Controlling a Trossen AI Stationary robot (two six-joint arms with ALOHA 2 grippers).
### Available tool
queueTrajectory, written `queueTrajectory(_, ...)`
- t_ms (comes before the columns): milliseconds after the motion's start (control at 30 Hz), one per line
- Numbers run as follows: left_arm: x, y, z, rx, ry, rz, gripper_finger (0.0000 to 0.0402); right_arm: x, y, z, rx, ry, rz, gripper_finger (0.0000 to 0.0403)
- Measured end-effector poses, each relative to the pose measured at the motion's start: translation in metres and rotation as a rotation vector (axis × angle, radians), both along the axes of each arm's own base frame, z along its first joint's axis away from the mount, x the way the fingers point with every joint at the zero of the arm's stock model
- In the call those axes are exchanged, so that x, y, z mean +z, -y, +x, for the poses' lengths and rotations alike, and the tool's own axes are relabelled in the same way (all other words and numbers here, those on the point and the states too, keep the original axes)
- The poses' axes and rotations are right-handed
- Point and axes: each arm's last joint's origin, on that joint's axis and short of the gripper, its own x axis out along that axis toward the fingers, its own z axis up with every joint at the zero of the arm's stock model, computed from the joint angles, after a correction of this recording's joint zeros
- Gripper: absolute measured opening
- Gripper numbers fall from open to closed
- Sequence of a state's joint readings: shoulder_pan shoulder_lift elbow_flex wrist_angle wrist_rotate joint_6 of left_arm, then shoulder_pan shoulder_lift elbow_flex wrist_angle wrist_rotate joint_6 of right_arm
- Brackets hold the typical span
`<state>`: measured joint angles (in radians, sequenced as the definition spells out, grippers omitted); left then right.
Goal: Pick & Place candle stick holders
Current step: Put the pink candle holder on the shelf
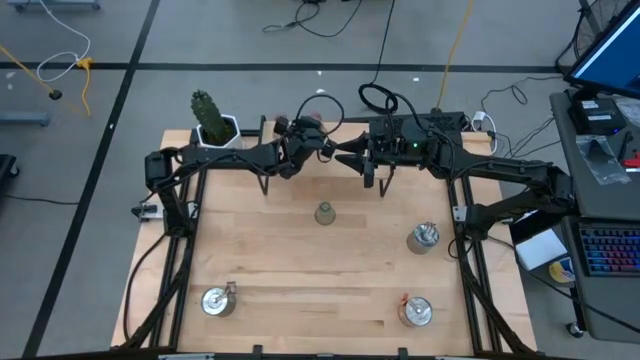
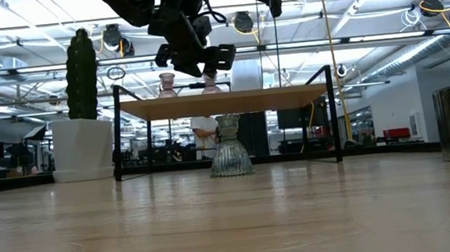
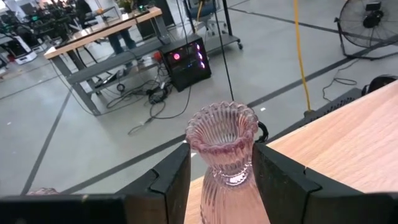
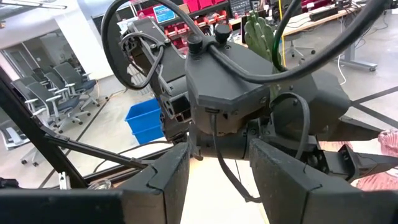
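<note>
A pale pink ribbed glass holder stands on a raised wooden shelf at the table's far edge, and it also shows in the high view. My left gripper is part open around its neck, above the shelf. A second pink holder stands on the shelf beside it. The olive-green holder stands on its base at mid-table. Silver holders stand at the right, near left and near right. My right gripper hangs just right of the left one, slightly open and empty. My left gripper has the pink holder's narrow neck, just under the flared rim, between its two fingers, one on each side. The fingers come level from the table's near side. The holder stays upright; its base shows below the gripper.
A green cactus in a white pot stands at the far left corner. The shelf's black legs stand on the table behind the green holder. The right arm's wrist view is filled by the left arm's gripper body.
</note>
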<state>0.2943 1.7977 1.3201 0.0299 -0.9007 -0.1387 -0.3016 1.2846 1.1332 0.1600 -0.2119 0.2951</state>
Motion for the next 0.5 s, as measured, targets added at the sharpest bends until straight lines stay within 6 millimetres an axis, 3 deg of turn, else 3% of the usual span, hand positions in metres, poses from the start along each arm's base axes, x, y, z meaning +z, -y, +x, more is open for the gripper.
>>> queueTrajectory(500, 0.000, 0.011, 0.003, -0.016, -0.048, 0.025, 0.0170, 0.000, 0.000, 0.000, 0.000, 0.000, -0.001, 0.0160)
